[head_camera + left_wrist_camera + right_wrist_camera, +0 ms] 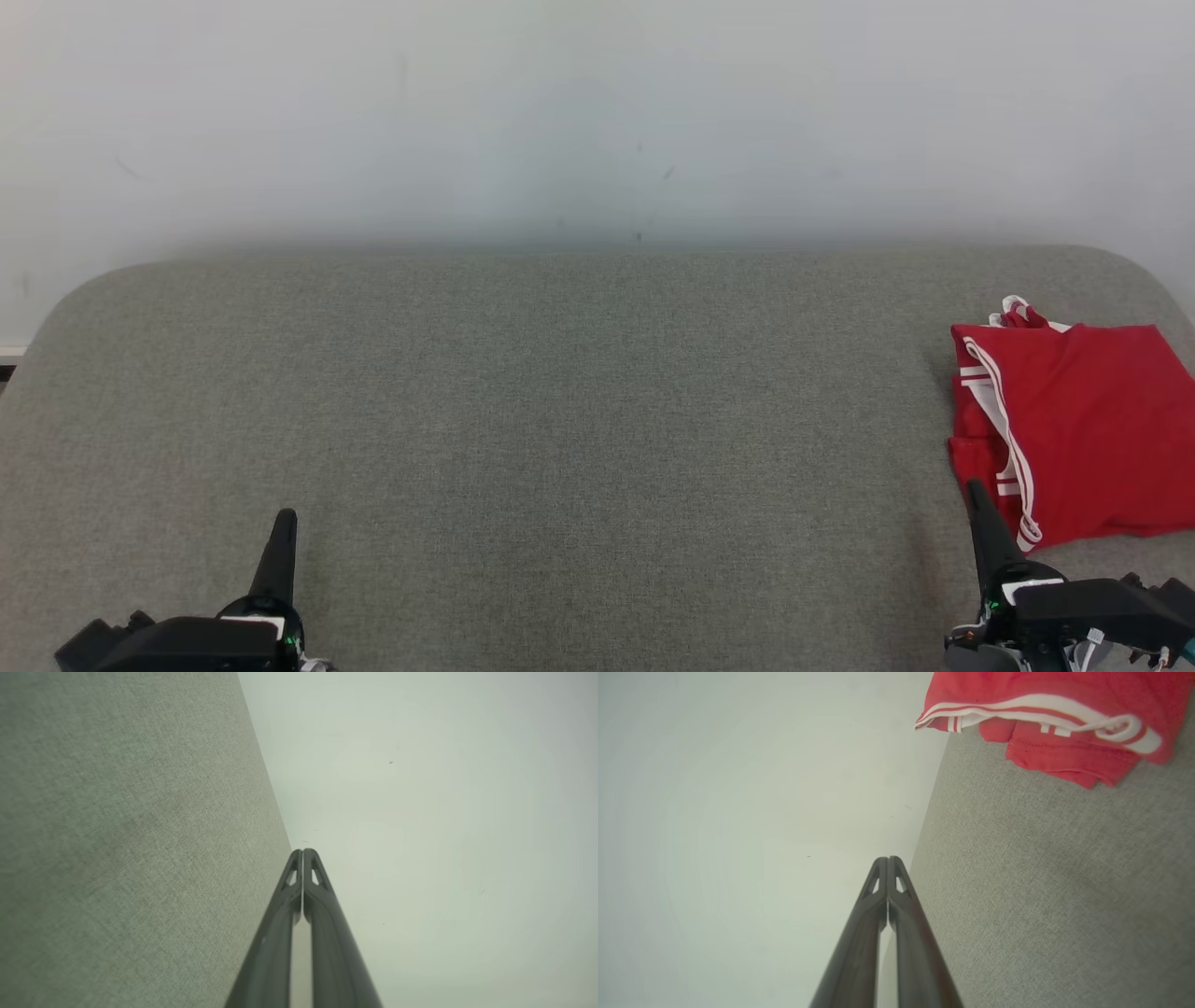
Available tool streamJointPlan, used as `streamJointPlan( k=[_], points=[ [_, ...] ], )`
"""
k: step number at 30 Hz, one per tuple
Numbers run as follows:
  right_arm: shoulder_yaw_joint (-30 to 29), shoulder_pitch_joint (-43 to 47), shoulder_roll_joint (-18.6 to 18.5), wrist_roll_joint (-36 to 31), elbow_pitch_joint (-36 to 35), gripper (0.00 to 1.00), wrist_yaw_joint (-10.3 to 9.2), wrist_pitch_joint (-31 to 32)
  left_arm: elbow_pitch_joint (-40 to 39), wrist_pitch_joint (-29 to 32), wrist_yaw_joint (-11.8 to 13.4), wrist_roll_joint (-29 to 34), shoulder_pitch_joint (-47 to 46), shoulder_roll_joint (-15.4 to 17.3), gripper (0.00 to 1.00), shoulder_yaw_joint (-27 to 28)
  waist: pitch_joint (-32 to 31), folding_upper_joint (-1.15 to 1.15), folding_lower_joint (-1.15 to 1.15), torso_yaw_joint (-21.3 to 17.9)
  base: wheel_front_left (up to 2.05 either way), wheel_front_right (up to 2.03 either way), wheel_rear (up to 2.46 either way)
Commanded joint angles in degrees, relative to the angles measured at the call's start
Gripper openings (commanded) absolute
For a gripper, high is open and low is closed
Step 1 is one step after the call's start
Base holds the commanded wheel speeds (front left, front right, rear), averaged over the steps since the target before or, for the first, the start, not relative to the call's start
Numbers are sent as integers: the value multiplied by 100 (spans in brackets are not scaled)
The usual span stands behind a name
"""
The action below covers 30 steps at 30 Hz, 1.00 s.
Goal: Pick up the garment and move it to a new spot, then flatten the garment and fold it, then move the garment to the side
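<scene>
The folded red garment (1074,420) lies at the right edge of the grey fabric-covered desk (560,373), with both arms' jaws closed and empty.

Red garment (1083,420), white stripes; grey cushion (560,420).

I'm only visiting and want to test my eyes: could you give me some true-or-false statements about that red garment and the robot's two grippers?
The red garment lies folded on the grey fabric surface, at the robot's right. True.
The right gripper grips it. False: it is shut on nothing, away from the cloth.
The left gripper is open. False: its fingers are pressed together.
The garment has white stripes. True.
</scene>
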Motion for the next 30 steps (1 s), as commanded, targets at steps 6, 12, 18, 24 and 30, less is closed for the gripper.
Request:
streamJointPlan(
  k=[6,12,18,24,30],
  points=[
    [-45,-106,-19,350,-39,0,5,77,25,98,-32,-309,-185,-20,0,43,16,0,0,-1,0,0,0],
    [-71,-140,-19,629,-38,0,5,112,51,159,-41,-526,-218,-29,0,54,31,0,0,-2,0,0,0],
    [-97,-136,-20,871,-35,0,6,146,70,226,-51,-721,-295,-38,0,63,47,0,0,-3,0,0,0],
    [-119,-177,-20,1106,-34,0,6,184,91,292,-56,-942,-324,-44,0,68,62,0,0,-4,0,0,0],
    [-141,-210,-22,1324,-33,0,6,227,111,344,-52,-1112,-390,-52,0,75,77,0,0,-5,0,0,0]
  ],
)
